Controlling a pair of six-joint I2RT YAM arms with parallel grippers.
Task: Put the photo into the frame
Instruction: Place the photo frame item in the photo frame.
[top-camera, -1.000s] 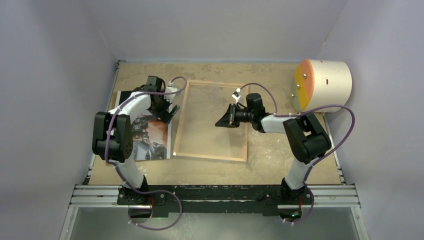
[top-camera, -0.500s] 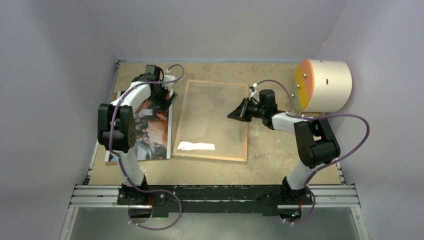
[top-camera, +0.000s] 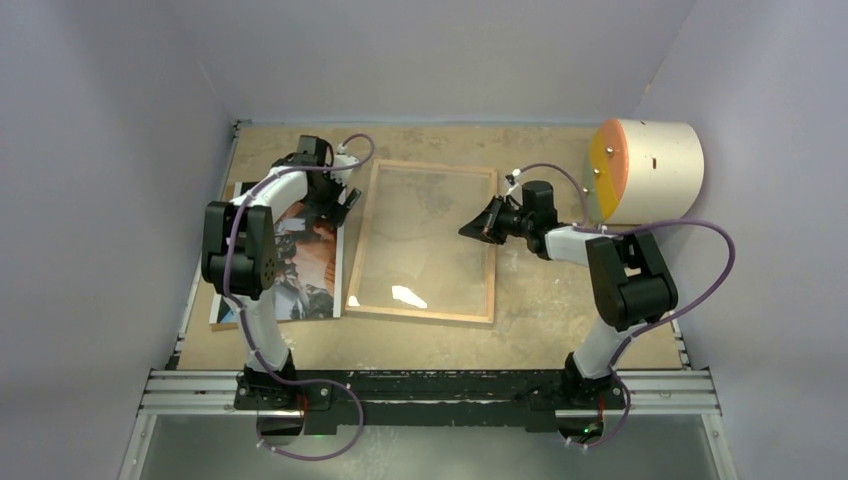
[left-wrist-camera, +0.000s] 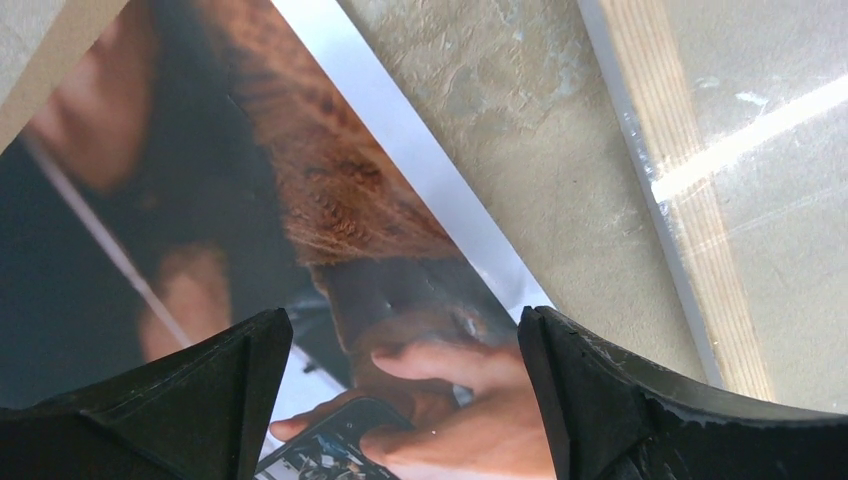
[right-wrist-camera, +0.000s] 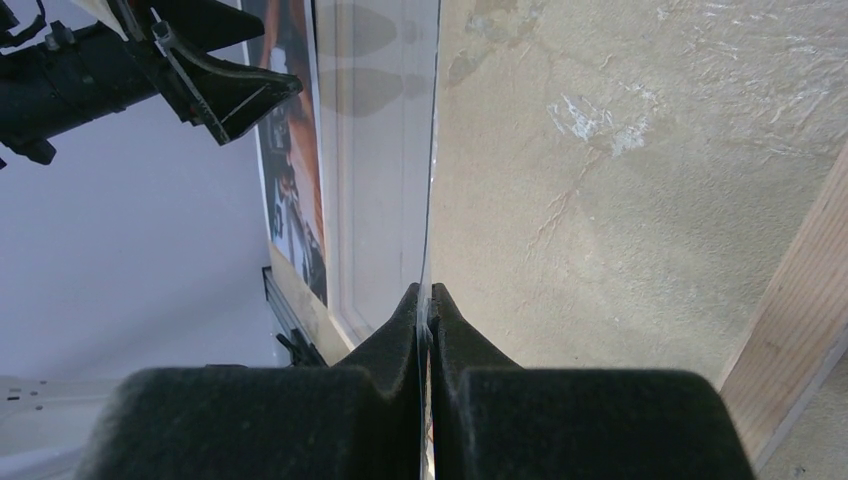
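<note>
The relation that matters is photo to frame. In the top view the photo (top-camera: 305, 270) lies flat on the table (top-camera: 560, 300), picture side up, just beside the frame (top-camera: 420, 314) at its 9 o'clock side. A narrow strip of table shows between them. Both rectangles have their long axis from 12 to 6 o'clock, so I judge the photo needs only a sideways travel toward 3 o'clock and almost no turning.

My left gripper (top-camera: 338, 208) is clearly the nearer one. It hovers over the photo's corner at about 1 o'clock, and in the left wrist view its jaws stand wide apart, with nothing between them. The photo's white edge (left-wrist-camera: 440, 200) runs obliquely under them, and the frame's wooden rim (left-wrist-camera: 690, 210) is at their 3 o'clock.

My right gripper (top-camera: 474, 226) is at the frame's 3 o'clock side. In its wrist view the jaws are pressed together on the thin edge of the clear pane (right-wrist-camera: 428, 150). The pane seems raised on that side; how high, I cannot tell.

I think the photo's 3 o'clock edge is the place to take it, because this edge faces the frame.
</note>
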